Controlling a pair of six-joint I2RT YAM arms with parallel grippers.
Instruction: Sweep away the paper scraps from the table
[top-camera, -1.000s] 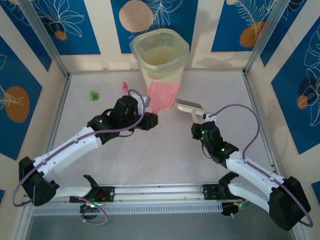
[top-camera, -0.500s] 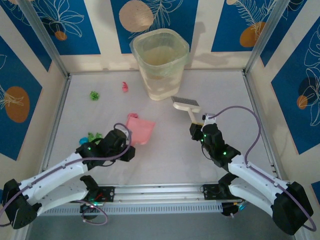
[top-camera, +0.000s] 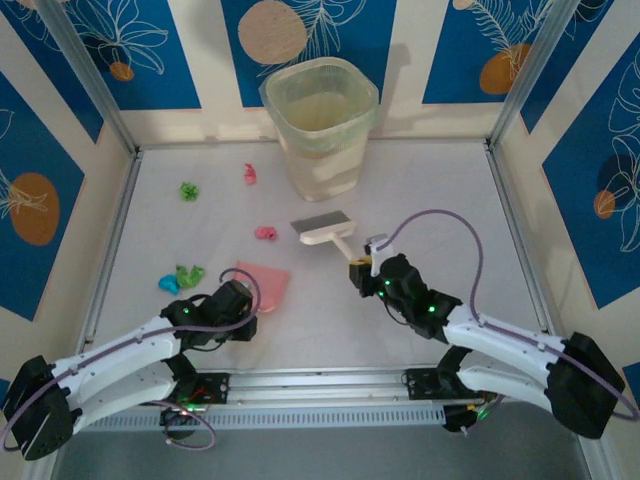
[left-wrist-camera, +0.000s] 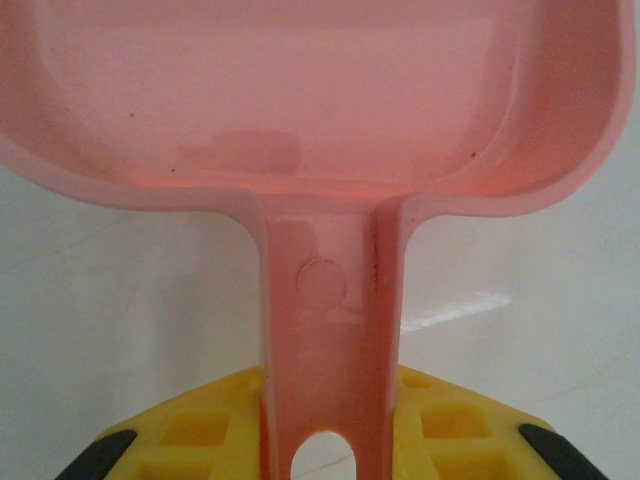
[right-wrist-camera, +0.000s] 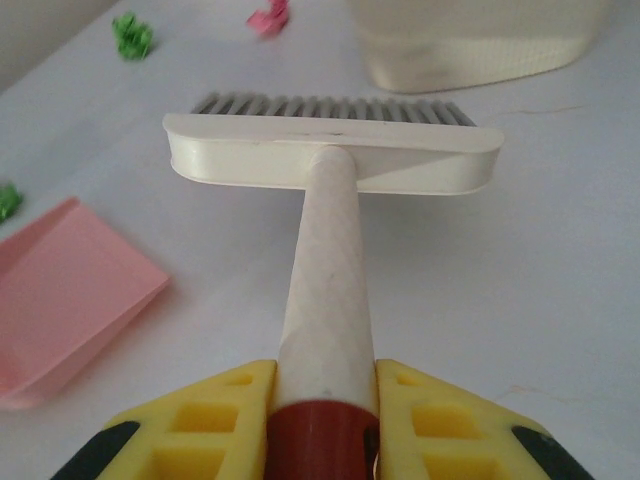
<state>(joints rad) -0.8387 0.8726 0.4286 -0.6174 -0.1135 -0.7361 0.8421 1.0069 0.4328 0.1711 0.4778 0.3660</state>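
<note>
Several paper scraps lie on the left of the table (top-camera: 440, 200): a green scrap (top-camera: 188, 190), a red one (top-camera: 250, 174), a pink one (top-camera: 265, 233), and a green (top-camera: 188, 273) and a cyan wad (top-camera: 168, 284) together. My left gripper (top-camera: 245, 306) (left-wrist-camera: 330, 440) is shut on the handle (left-wrist-camera: 330, 320) of the pink dustpan (top-camera: 264, 284), which lies low at the table's near left. My right gripper (top-camera: 362, 270) (right-wrist-camera: 325, 420) is shut on the cream handle (right-wrist-camera: 325, 290) of the brush (top-camera: 322, 227). The brush's head (right-wrist-camera: 330, 155) sits just right of the pink scrap.
A translucent cream bin (top-camera: 320, 125) (right-wrist-camera: 480, 40) stands at the back centre. Aluminium rails edge the table, with patterned walls behind. In the right wrist view a green scrap (right-wrist-camera: 132, 35) and a pink scrap (right-wrist-camera: 268, 18) lie beyond the brush, and the dustpan (right-wrist-camera: 60, 300) is at left.
My left arm has drawn the dustpan back from the bin to the near left of the table. The right arm has swung the brush left and nearer, beside the pink scrap.
</note>
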